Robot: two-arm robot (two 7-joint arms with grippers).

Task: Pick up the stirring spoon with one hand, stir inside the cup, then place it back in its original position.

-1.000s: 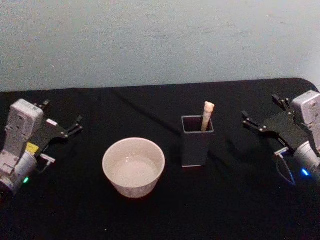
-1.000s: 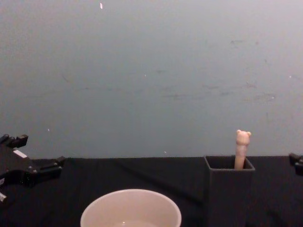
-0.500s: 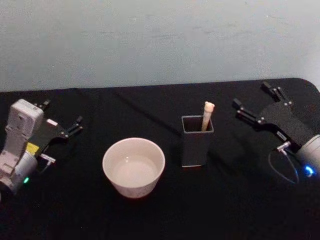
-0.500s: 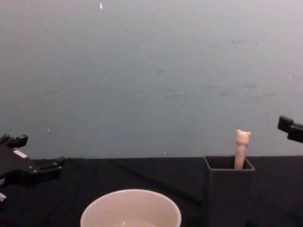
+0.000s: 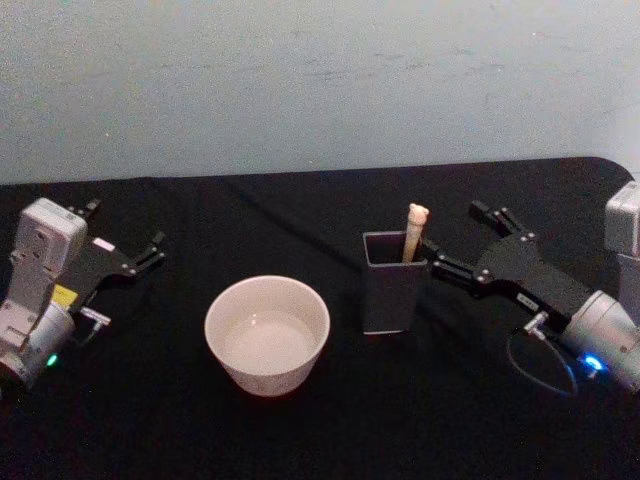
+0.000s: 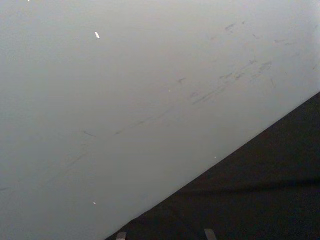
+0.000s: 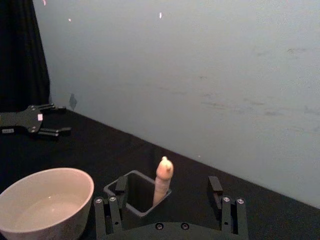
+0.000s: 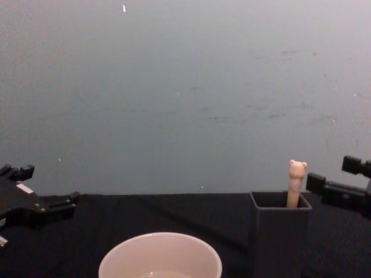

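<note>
Currently, your worktop [image 5: 330,440] is draped in matt black cloth and carries three items.

Item 1: the stirring spoon [image 5: 414,228]. It has a slim, smooth beige handle, rounded and topped by a tiny bear head. It stands inside the holder with its long axis near vertical and the bear head up. It leans a little toward the holder's far right corner. The stem and bowl are hidden inside the holder.

Item 2: the holder [image 5: 391,298]. It is dark grey and matt, square in section, tall and flat-walled with an open top. It stands upright, right of centre.

Item 3: the cup [image 5: 267,334]. It is wide, round and cream, with a plain smooth rim and sides that taper to a narrower base. It stands to the left of the holder, near it but apart.

Your right end effector [image 5: 457,238] has two slim black fingers spread wide, with nothing gripped. It points at the holder from the right. The nearer fingertip is just beside the holder's upper right rim, and you cannot tell whether it touches. In the right wrist view the spoon handle lines up between the fingers, farther off.

Your left end effector [image 5: 124,228] has black fingers on a grey body, spread apart. It is parked at the worktop's left side, well apart from the cup.

Backdrop: a pale grey-blue wall [image 5: 320,80], faintly scuffed.
</note>
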